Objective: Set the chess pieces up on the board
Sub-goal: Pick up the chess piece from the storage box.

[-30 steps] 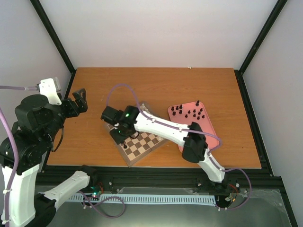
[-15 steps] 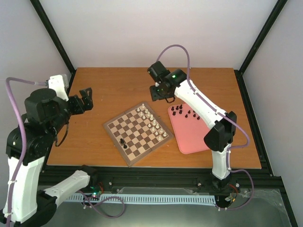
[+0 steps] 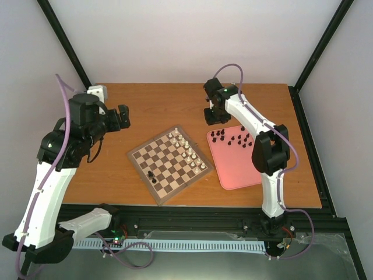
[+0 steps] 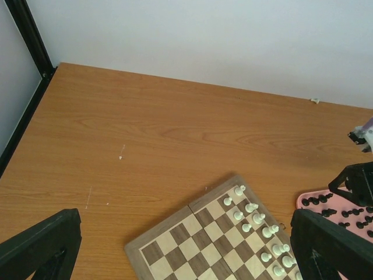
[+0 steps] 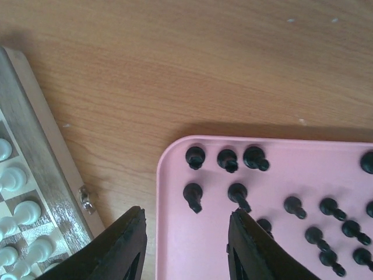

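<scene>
1x square wooden checkered chessboard [image 3: 170, 164], near centre, set diagonal. On it: two tiny black chess pieces [image 3: 152, 175] near-left; small white figures [image 3: 187, 149] along far-right edge.
Pink rounded plastic tray [image 3: 242, 172] just right of chessboard; other black pcs [image 3: 233, 139] on far half.
R gripper [image 5: 186, 245] above tray's far-left corner, fingers apart, empty.
L gripper [image 3: 123, 116] far left over brown wooden table [image 3: 175, 105], fingers wide apart, empty.

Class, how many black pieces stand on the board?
2: two black pieces stand near the edge of the board that faces the left arm. The whole board is in view, so none seems hidden.
</scene>
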`<state>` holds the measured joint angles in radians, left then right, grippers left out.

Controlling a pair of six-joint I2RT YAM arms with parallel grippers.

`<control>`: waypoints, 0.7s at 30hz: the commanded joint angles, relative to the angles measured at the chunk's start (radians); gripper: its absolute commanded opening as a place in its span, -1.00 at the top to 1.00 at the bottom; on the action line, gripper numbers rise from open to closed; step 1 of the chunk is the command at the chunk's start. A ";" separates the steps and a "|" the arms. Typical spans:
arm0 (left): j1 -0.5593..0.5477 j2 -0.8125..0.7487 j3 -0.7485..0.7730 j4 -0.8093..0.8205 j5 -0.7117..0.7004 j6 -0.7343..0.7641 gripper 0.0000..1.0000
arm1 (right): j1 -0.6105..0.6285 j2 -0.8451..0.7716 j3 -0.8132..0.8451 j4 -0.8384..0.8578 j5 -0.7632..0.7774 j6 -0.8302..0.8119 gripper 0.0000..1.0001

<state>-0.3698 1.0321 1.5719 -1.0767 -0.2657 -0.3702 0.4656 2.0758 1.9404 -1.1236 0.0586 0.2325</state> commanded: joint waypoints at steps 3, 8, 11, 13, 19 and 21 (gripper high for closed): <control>0.003 0.050 -0.003 0.078 0.004 -0.015 -0.99 | -0.003 0.065 0.004 0.028 -0.069 -0.077 0.21; 0.003 0.071 -0.005 0.081 -0.002 -0.015 -0.99 | -0.026 0.115 0.007 0.032 -0.110 -0.086 0.26; 0.003 0.076 -0.006 0.084 -0.004 -0.015 -1.00 | -0.031 0.145 0.032 0.020 -0.143 -0.105 0.30; 0.003 0.078 -0.006 0.083 -0.008 -0.014 -1.00 | -0.031 0.157 0.041 0.012 -0.150 -0.108 0.31; 0.003 0.077 -0.017 0.084 -0.010 -0.016 -0.99 | -0.031 0.160 0.025 0.010 -0.147 -0.109 0.31; 0.003 0.076 -0.022 0.085 -0.006 -0.017 -0.99 | -0.031 0.162 0.025 0.008 -0.144 -0.107 0.31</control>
<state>-0.3702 1.1107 1.5562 -1.0157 -0.2661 -0.3706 0.4381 2.2318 1.9476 -1.1053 -0.0795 0.1383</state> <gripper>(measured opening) 0.998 0.347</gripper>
